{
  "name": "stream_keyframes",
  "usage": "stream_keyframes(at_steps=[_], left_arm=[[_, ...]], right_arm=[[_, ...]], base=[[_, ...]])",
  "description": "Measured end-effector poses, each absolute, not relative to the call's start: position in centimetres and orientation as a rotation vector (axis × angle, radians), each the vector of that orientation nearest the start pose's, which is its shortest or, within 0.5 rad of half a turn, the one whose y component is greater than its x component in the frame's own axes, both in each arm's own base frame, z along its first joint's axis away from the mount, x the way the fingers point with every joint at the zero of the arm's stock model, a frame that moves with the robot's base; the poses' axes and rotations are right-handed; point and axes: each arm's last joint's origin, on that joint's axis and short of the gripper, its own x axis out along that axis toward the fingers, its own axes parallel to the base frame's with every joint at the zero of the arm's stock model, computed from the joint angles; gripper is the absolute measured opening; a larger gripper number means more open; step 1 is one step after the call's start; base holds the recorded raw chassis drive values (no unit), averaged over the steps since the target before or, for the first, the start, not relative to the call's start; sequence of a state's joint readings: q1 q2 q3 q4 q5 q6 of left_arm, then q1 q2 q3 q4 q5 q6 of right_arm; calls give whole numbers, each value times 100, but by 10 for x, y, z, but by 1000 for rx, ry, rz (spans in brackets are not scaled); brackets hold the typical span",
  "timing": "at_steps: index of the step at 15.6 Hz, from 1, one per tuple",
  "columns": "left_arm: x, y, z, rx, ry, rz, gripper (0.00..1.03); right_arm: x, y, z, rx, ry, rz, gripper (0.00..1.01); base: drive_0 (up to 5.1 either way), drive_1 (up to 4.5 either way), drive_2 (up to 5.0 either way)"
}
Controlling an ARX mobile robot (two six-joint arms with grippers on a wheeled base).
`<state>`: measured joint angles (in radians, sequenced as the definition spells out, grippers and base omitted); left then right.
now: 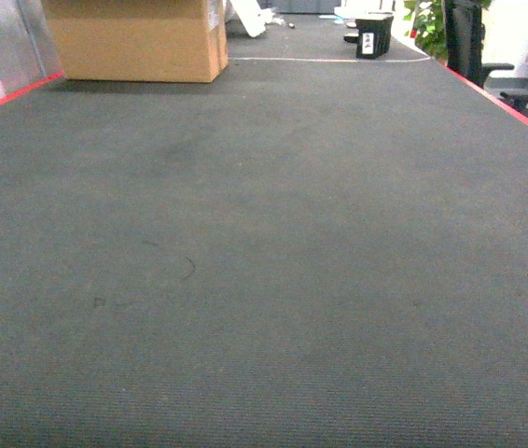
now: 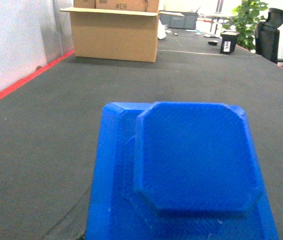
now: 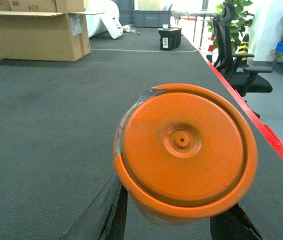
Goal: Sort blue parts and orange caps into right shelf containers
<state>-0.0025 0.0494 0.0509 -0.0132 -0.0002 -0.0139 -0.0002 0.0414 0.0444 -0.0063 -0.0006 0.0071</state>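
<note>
Right wrist: orange cap (image 3: 184, 150) round, ridged; left: blue part (image 2: 191, 160) octagonal; fingers closed on both.

The blue part (image 2: 191, 160), a flat square piece with clipped corners raised on a wider blue base, fills the left wrist view, well short of the cardboard box (image 2: 115, 34). The round orange cap (image 3: 184, 150), centre-dimpled and ring-grooved, faces the right wrist camera.

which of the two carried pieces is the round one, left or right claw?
The orange cap in the right wrist view: a round disc with a centre boss. The blue part in the left wrist view is a squarish block with cut corners.
</note>
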Motion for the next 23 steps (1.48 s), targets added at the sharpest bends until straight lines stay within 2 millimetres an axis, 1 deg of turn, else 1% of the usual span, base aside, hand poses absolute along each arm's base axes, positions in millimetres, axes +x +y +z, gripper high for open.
stream_keyframes(at_steps=[2, 3, 5, 7, 16, 23], left_arm=[[98, 0, 175, -14, 6, 0, 43], [97, 0, 172, -14, -11, 0, 43], [98, 0, 165, -13, 20, 4, 43], [98, 0, 167, -14, -5, 0, 43], [98, 0, 166, -14, 6, 0, 43], [98, 0, 166, -14, 6, 1, 43]], right_arm=[[97, 0, 166, 7, 9, 0, 41], [98, 0, 166, 6, 8, 0, 41], [97, 0, 168, 7, -8, 0, 41], [97, 0, 167, 7, -1, 0, 40], [97, 0, 167, 7, -2, 0, 40], [97, 0, 167, 7, -2, 0, 40]], base=[[0, 0, 0], [0, 0, 0], [0, 0, 0], [0, 0, 0], [0, 0, 0], [-147, -147, -147]])
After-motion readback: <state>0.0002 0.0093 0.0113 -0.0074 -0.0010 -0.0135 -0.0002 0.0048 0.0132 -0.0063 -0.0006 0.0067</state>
